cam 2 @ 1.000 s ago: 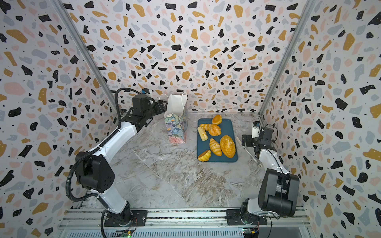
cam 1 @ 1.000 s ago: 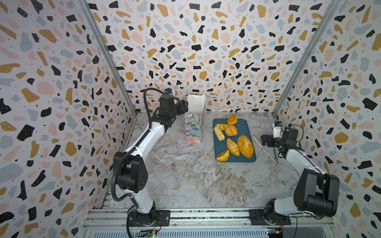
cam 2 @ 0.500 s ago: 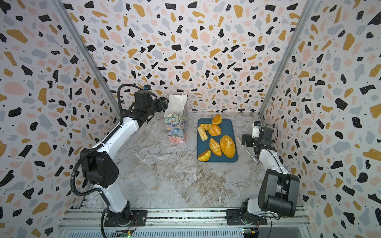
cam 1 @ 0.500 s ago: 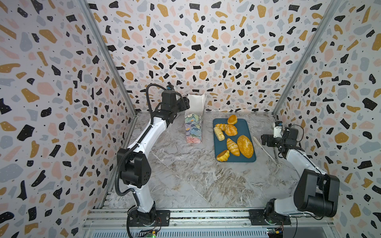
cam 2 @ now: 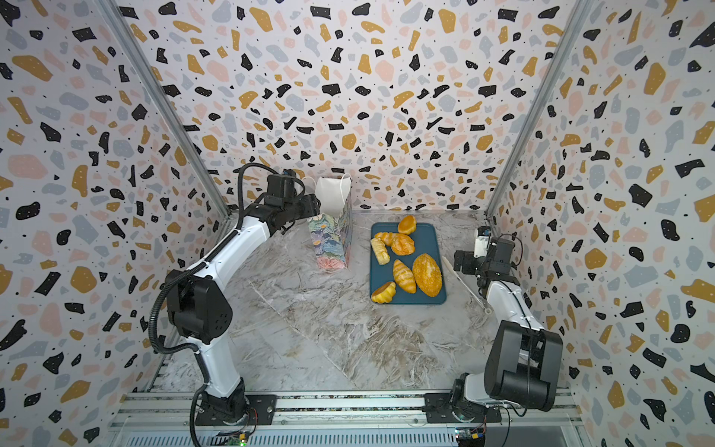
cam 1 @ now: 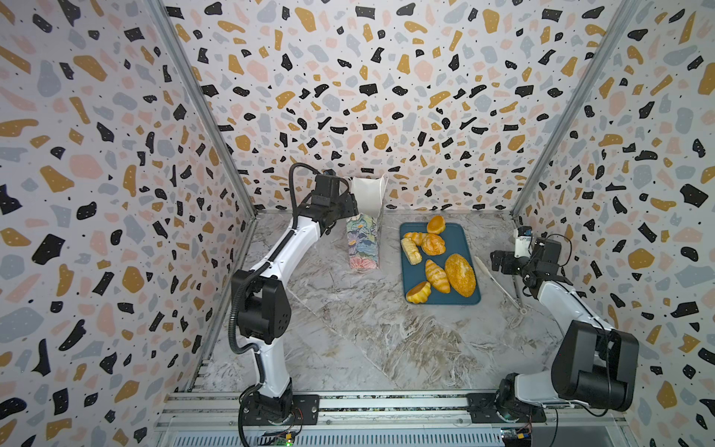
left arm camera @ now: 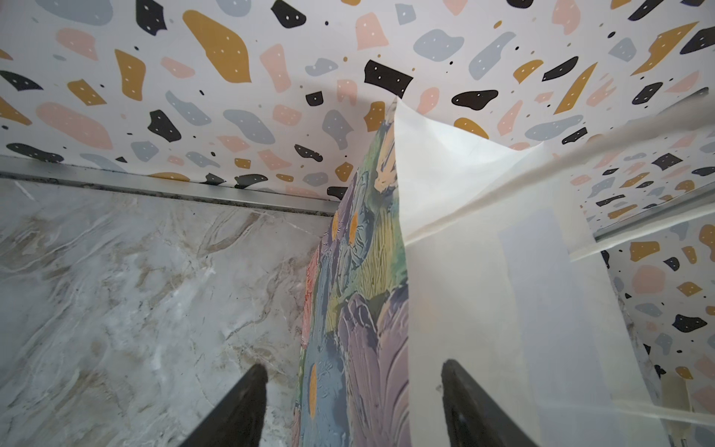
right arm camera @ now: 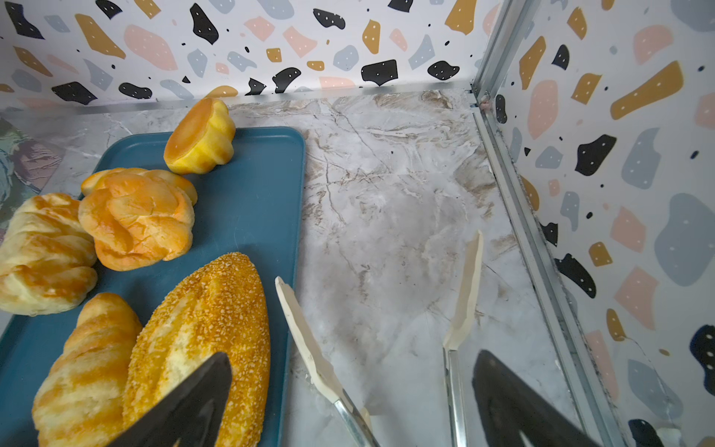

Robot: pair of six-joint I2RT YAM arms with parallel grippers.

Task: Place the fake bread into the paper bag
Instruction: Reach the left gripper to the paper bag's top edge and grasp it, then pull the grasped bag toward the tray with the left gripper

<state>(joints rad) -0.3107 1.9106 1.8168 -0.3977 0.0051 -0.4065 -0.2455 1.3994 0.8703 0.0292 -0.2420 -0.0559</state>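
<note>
Seven pieces of fake bread (cam 1: 437, 275) lie on the teal tray (cam 1: 458, 238) in both top views. None is in the paper bag (cam 1: 363, 240), which stands upright, mouth open, just beside the tray near the back wall. The left gripper (cam 1: 353, 209) is at the bag's rim; the right gripper (cam 1: 494, 262) hovers above tongs (cam 1: 499, 284) lying on the marble tabletop (cam 1: 367, 329) beside the tray.

Left wrist view: fingers (left arm camera: 240, 406) spread, straddling the bag's side wall — not pinching it.

Right wrist view: fingers (right arm camera: 185, 398) spread wide and empty, with the tongs below, between them.

Step in hand, as judged: securing the bag's mouth. The next move calls for closing gently on the rim, since paper creases, then collecting the tongs. Terrazzo-patterned walls (cam 1: 367, 96) enclose the marble surface on three sides.
</note>
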